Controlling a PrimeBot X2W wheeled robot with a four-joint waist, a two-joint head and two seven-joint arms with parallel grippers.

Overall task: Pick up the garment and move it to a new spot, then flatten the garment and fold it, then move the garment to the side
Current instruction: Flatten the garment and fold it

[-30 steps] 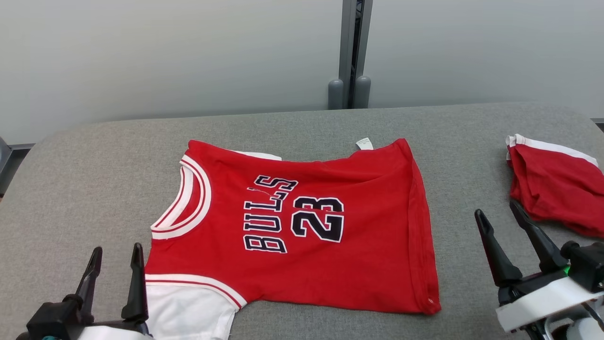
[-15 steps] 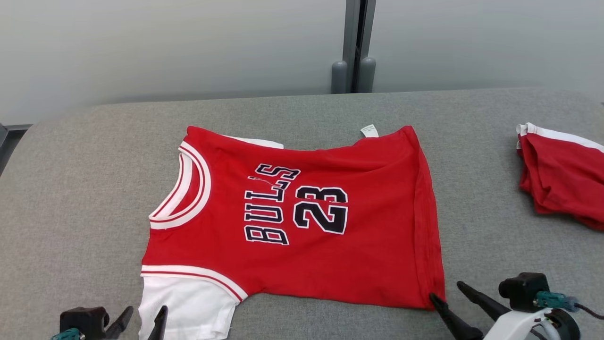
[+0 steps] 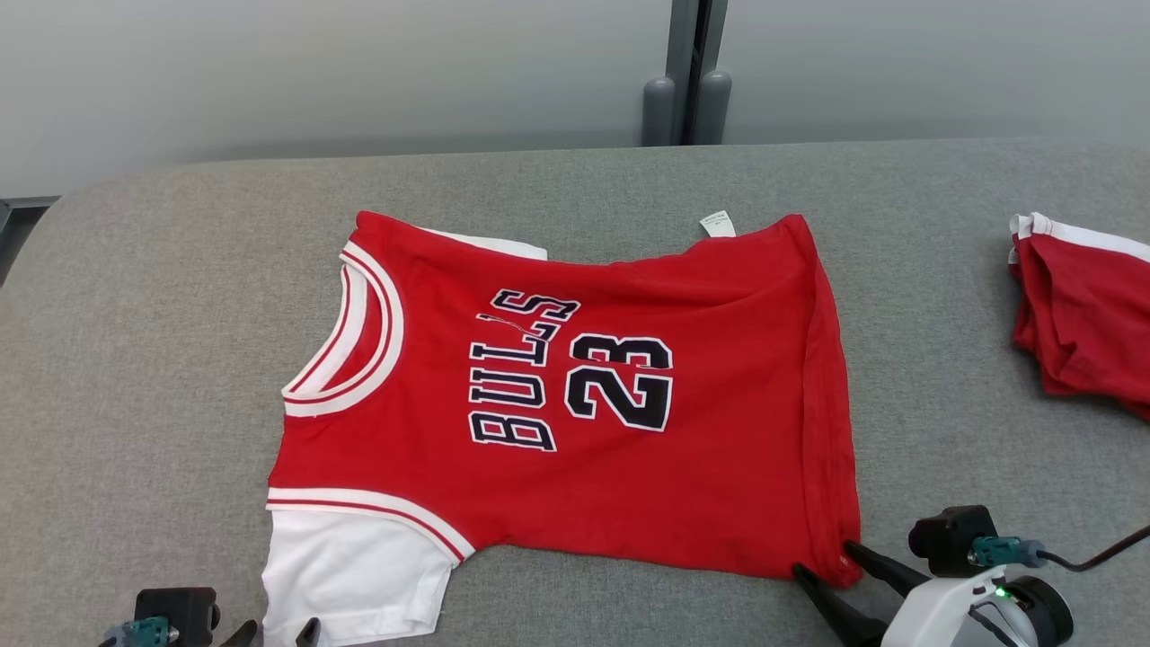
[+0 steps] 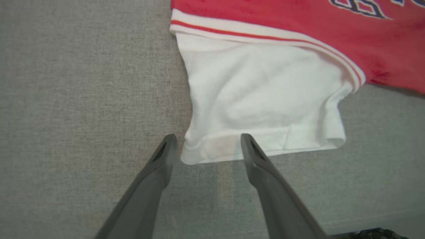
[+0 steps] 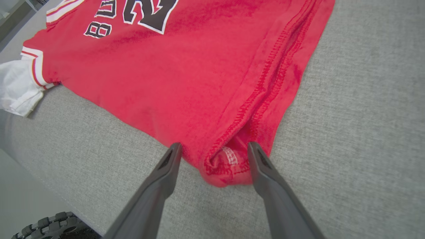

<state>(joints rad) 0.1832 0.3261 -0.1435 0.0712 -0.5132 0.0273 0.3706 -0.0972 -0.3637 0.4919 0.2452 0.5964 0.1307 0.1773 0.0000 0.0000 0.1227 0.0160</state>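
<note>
A red "BULLS 23" jersey (image 3: 584, 404) is laid out flat, print side up, in the middle of a grey fabric-covered table (image 3: 135, 314). The neckline is turned toward the robot's left and the bottom hem toward its right. Some light creases are seen across the far part of the cloth. A small white label (image 3: 716, 223) sticks out at the far edge. A white sleeve (image 3: 350, 566) extends from the near-left corner toward the robot.

The left gripper (image 4: 206, 142) is placed at the near end of that sleeve. Its fingers are spread wide. One tip is set just outside the sleeve's corner over bare grey cloth, the other over the stitched cuff hem. Nothing is pinched. Contact with the cloth cannot be told.

The right gripper (image 5: 212, 149) is placed at the jersey's near-right hem corner. Its fingers are also spread wide, one on each side of the corner, low over the table. The corner is bunched slightly between them, and a patch of white stitching is exposed there. No grip is closed on it.

A second red garment (image 3: 1087, 314) with white trim is seen crumpled at the table's right edge, well apart from the jersey. A grey post (image 3: 687, 81) stands between the pale wall panels behind the table.
</note>
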